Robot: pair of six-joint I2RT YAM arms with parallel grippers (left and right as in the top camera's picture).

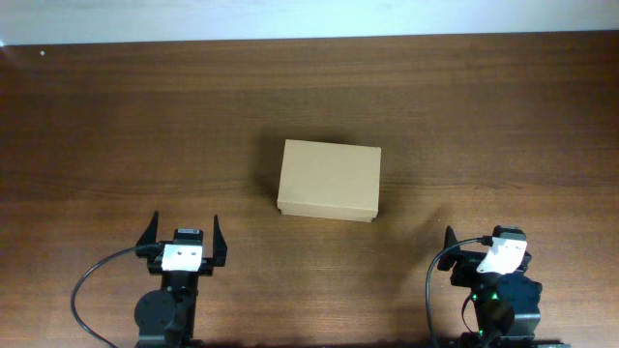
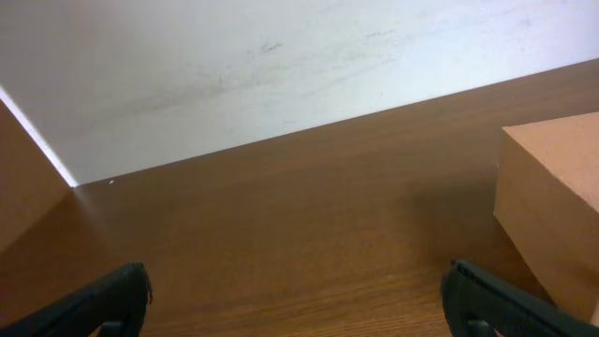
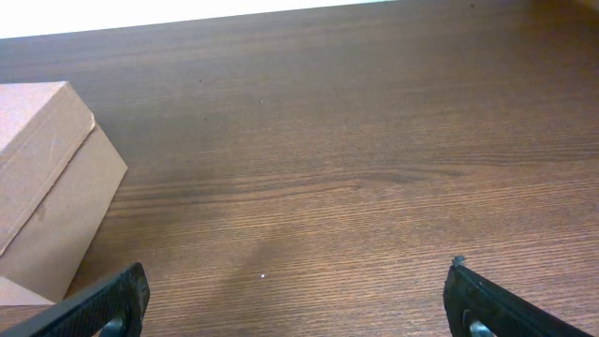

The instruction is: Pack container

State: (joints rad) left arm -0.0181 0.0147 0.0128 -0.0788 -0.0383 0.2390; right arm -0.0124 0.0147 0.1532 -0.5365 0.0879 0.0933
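left hand (image 1: 184, 225) and right hand (image 3: 298, 273) spread wide, container (image 1: 329, 180) shut.

Plain tan container (image 1: 329, 180) on dark-brown wood-grain table (image 1: 484, 116).

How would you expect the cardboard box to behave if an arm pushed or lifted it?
The container sits flat and low on the table, so a push would probably slide it, not tip it. Its cardboard walls may dent under a tight squeeze. The lid looks closed with no tape visible, so it might lift open.

Top-down overhead, low wrists (container (image 1: 329, 181) shared)
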